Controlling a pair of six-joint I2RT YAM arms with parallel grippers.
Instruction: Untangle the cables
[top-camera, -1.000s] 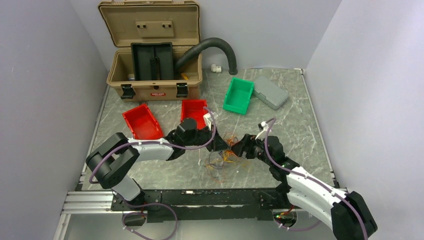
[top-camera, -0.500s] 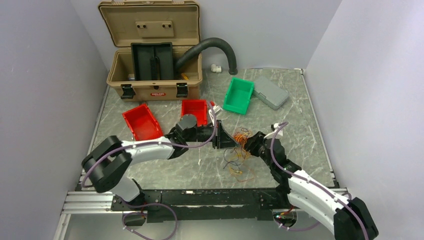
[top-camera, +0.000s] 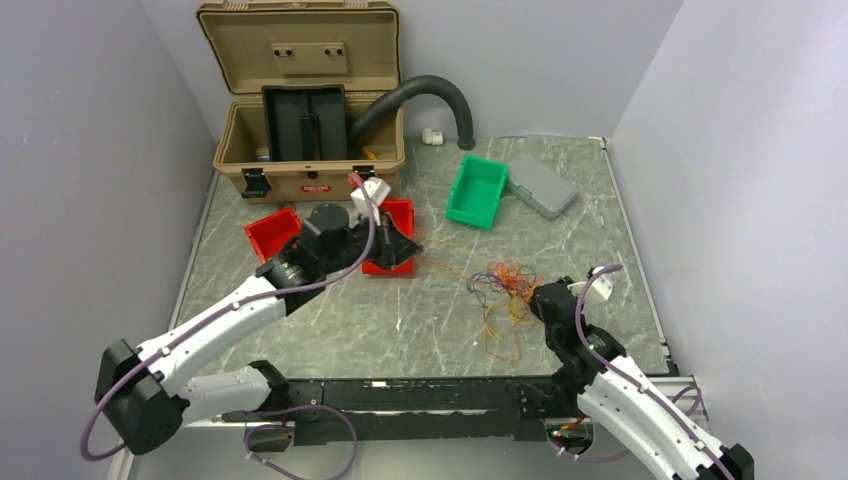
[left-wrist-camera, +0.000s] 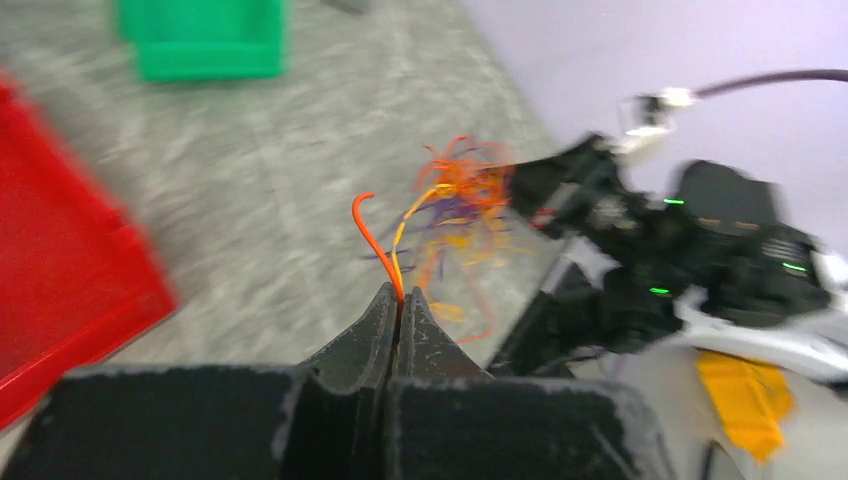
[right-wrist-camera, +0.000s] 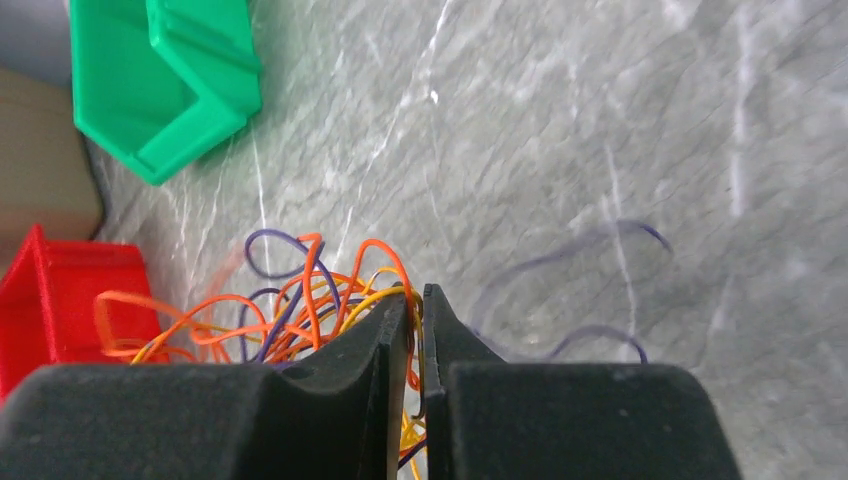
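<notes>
Right wrist: cables (right-wrist-camera: 292, 335) pinched between right pincer (right-wrist-camera: 418, 302) tips.

orange and purple cables (top-camera: 503, 281), grey marbled table (top-camera: 600, 225)

My overhead view is bright, even and sharp. Soft light falls from above, with only faint shadows under the arms, and there is no hard glare on the table (top-camera: 600, 220). The inside of the tan case (top-camera: 310, 185) at the far left is dark. The left wrist picture is smeared: the red bin (left-wrist-camera: 60, 280), green bin (left-wrist-camera: 200, 40) and cables (left-wrist-camera: 465, 200) all streak, while my left gripper (left-wrist-camera: 398, 300) in the near foreground is fairly crisp. The right wrist picture is clearer, though loose purple strands (right-wrist-camera: 590, 250) on the right look ghosted.
</notes>
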